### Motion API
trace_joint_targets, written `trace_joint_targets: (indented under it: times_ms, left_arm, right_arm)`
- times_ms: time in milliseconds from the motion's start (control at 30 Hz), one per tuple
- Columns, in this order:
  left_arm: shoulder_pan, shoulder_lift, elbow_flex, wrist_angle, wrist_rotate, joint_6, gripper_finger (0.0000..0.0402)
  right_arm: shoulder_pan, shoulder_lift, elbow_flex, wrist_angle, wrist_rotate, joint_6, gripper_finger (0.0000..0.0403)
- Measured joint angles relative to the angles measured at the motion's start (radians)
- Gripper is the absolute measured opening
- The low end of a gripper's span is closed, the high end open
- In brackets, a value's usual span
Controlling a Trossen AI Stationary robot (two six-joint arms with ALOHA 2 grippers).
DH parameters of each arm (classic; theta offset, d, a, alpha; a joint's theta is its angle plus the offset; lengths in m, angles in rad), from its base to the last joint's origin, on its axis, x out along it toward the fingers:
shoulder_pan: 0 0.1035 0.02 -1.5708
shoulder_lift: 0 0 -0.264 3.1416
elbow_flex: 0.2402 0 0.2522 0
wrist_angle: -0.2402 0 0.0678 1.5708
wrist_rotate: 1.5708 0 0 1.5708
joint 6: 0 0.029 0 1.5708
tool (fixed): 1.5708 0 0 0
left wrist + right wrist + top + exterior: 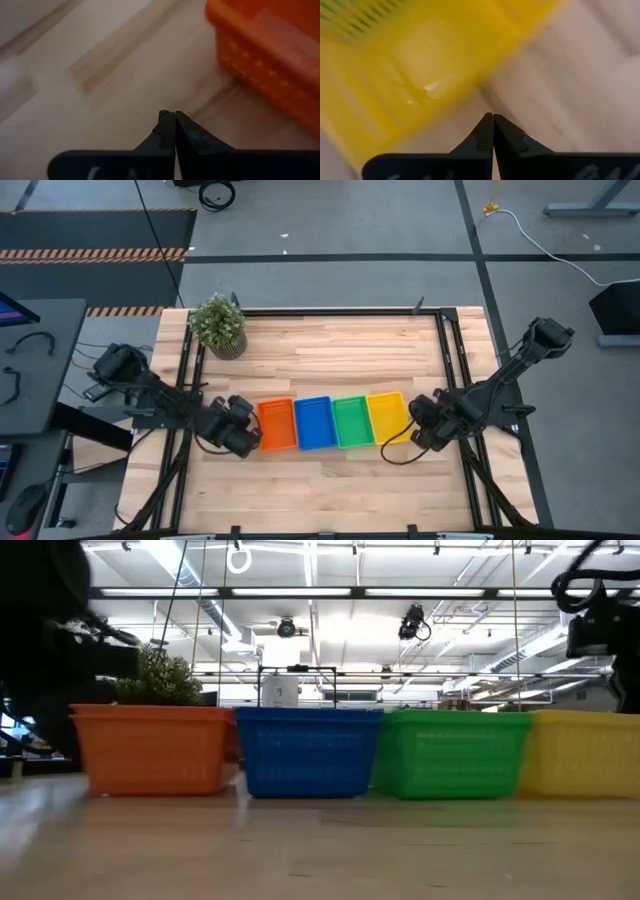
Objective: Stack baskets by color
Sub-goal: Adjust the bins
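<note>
Several baskets stand side by side in a row on the wooden table, resting on their bottoms: orange, blue, green and yellow. My left gripper is shut and empty, low over the table just left of the orange basket. My right gripper is also shut and empty, just right of the yellow basket. In the wrist views, the left gripper and the right gripper each point down at bare wood beside a basket.
A potted plant stands at the table's far left corner. A black frame runs along the table's far and side edges. Bare wood lies in front of and behind the row of baskets.
</note>
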Motion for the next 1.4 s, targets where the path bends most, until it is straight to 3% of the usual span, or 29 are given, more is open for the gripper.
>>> trace_joint_targets:
  times_ms: [100, 300, 467, 733, 933, 1133, 1400]
  left_arm:
    - [0.053, 0.000, -0.008, 0.052, -0.025, 0.089, 0.0005]
    - [0.145, 0.000, -0.008, 0.068, -0.046, 0.231, 0.0005]
    - [0.166, -0.005, -0.008, 0.048, 0.019, 0.308, 0.0006]
    - [0.146, -0.007, 0.095, -0.216, 0.045, 0.298, 0.0005]
    - [0.147, -0.008, 0.189, -0.371, 0.035, 0.303, 0.0010]
    - [0.166, -0.008, 0.157, -0.340, 0.059, 0.358, 0.0004]
    - [0.157, -0.008, 0.133, -0.157, 0.041, 0.481, 0.0004]
  right_arm:
    - [-0.012, 0.000, -0.029, 0.125, -0.015, -0.028, 0.0010]
    - [-0.018, 0.000, -0.033, 0.191, -0.030, -0.024, 0.0005]
    - [-0.018, 0.000, -0.033, 0.189, -0.052, -0.011, 0.0007]
    - [-0.017, 0.000, -0.033, 0.186, -0.125, 0.047, 0.0006]
    - [-0.008, 0.000, -0.010, 0.138, -0.119, 0.086, 0.0004]
    - [-0.021, 0.000, 0.013, 0.032, 0.021, 0.161, 0.0004]
    - [-0.031, 0.000, 0.013, 0.112, 0.005, 0.130, 0.0003]
